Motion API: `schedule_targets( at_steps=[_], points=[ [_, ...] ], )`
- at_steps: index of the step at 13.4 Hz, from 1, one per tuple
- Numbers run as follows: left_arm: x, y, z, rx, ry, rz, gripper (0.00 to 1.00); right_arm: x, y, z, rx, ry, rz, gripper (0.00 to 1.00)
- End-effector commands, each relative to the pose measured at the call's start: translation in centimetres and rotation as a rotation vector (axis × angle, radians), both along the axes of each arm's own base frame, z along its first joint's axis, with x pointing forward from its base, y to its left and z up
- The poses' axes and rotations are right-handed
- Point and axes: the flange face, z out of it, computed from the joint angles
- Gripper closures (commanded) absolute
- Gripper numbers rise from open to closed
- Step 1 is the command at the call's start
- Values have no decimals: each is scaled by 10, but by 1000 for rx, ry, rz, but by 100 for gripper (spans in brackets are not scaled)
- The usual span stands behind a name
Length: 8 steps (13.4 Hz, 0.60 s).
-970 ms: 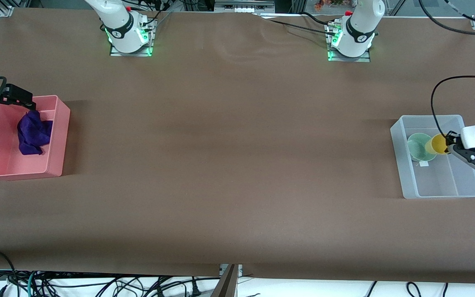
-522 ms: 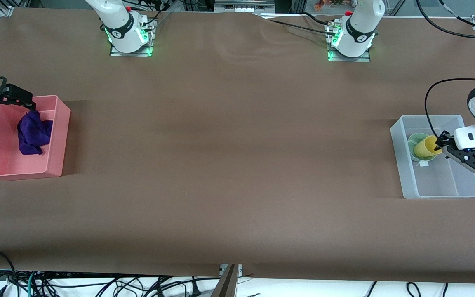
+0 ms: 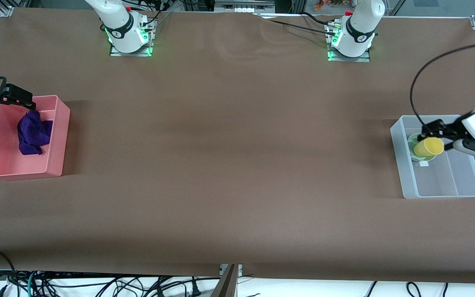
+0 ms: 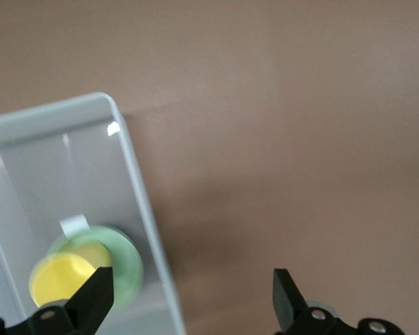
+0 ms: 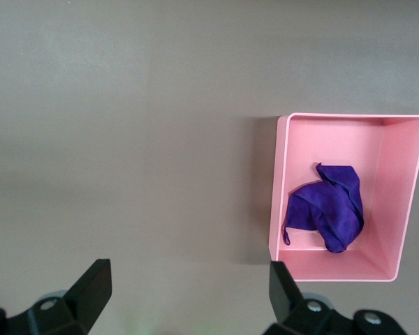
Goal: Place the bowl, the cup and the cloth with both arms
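Spread wide and holding nothing, the left gripper (image 3: pixel 438 133) hung over the clear bin (image 3: pixel 472 192) at the left arm's end of the table; its two black fingers (image 4: pixel 91 299) stood well apart in the left wrist view. The right gripper (image 3: pixel 19 98) also had its jaws spread and empty, and it hung over the edge of the pink bin (image 3: pixel 56 140) at the right arm's end.

The clear bin was a rectangular tub of frosted, translucent plastic with rounded corners. In one corner of it sat the bowl (image 3: pixel 411 143), small, round, pale mint green and smooth-sided. The cup (image 3: pixel 427 147), plain yellow plastic with no handle, rested in the bowl, tipped on its side. A small white tag (image 3: pixel 423 163) lay on the bin floor just beside the bowl; no writing could be read on it.

The pink bin was an opaque, smooth, straight-walled rectangular box. Inside it lay the cloth (image 3: pixel 33 133), deep purple soft fabric bunched into wrinkled folds, with a small loop at one edge seen in the right wrist view.

The table (image 3: pixel 237 165) was covered by a matte brown sheet with faint ripples near the arms' bases.
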Motion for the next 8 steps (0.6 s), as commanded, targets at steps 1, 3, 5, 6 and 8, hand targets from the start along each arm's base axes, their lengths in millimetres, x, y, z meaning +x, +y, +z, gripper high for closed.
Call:
schedule_targets(
  at_steps=[1,3,5,6,8],
  points=[
    [-15,-69,49,107,55,128,0,2,0,6,-10,3,-8,0],
    [-28,-104,89,167,50,205,0,2,0,5,-10,4,-8,0],
    [-37,-123,122,162,42,173,0,2,-1,6,-10,3,-9,0],
    [-40,-128,131,164,48,165,0,2,-1,5,-10,4,-9,0],
    [-45,-129,135,168,80,160,0,2,-1,6,-10,3,-9,0]
  ],
)
